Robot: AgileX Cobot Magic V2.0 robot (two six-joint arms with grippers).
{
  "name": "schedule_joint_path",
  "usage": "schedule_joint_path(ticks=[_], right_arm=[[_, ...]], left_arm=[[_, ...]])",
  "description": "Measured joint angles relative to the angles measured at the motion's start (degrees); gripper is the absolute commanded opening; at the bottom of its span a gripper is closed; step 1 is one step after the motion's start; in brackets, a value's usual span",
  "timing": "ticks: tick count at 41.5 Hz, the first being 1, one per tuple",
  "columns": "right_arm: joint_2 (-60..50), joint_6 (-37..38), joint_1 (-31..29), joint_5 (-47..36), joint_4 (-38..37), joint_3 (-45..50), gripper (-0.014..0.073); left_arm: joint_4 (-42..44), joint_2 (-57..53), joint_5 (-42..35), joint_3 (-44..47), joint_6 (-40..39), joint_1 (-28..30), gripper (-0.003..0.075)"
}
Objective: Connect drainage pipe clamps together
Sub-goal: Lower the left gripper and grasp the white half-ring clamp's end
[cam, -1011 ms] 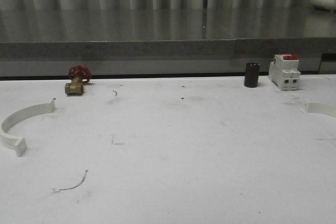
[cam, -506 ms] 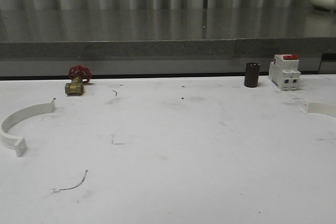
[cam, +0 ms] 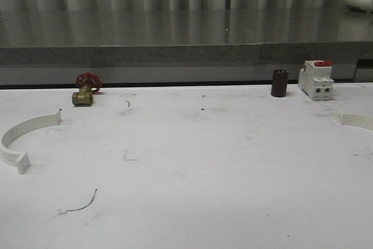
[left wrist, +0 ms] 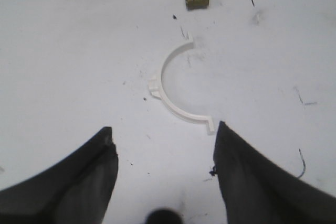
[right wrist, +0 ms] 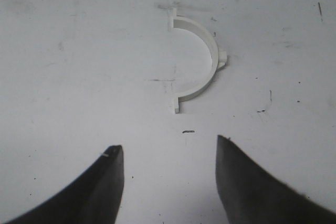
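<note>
One white half-ring drainage pipe clamp [cam: 23,133] lies flat at the table's far left; the left wrist view has the same clamp [left wrist: 169,93] ahead of my left gripper [left wrist: 164,131], which hangs open and empty above the table, its right fingertip near the clamp's tab. The other clamp [cam: 355,120] lies at the right edge, cut off by the frame. In the right wrist view this clamp [right wrist: 202,64] rests ahead of my right gripper [right wrist: 169,142], also open with nothing between the fingers.
A brass valve with a red handwheel [cam: 85,89] sits at the back left. A dark cylinder [cam: 280,83] and a white breaker with a red top [cam: 316,79] stand at the back right. A grey ledge [cam: 175,53] runs behind the white table [cam: 192,161].
</note>
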Motion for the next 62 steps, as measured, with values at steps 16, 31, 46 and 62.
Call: schedule_joint_path(ticks=[16, 31, 46, 62], right_arm=[[0.00, 0.00, 0.00, 0.00, 0.00, 0.00, 0.0428], [0.00, 0.00, 0.00, 0.00, 0.00, 0.00, 0.0428], [0.00, 0.00, 0.00, 0.00, 0.00, 0.00, 0.0428], [0.00, 0.00, 0.00, 0.00, 0.00, 0.00, 0.0428]], left_arm=[[0.00, 24.96, 4.50, -12.00, 0.00, -0.24, 0.0408], [-1.13, 41.84, 3.68, -19.16, 0.00, 0.20, 0.0408], [-3.07, 49.82, 0.31, -22.57, 0.00, 1.67, 0.0408], [-3.72, 53.19, -2.58, -22.57, 0.00, 1.67, 0.0408]])
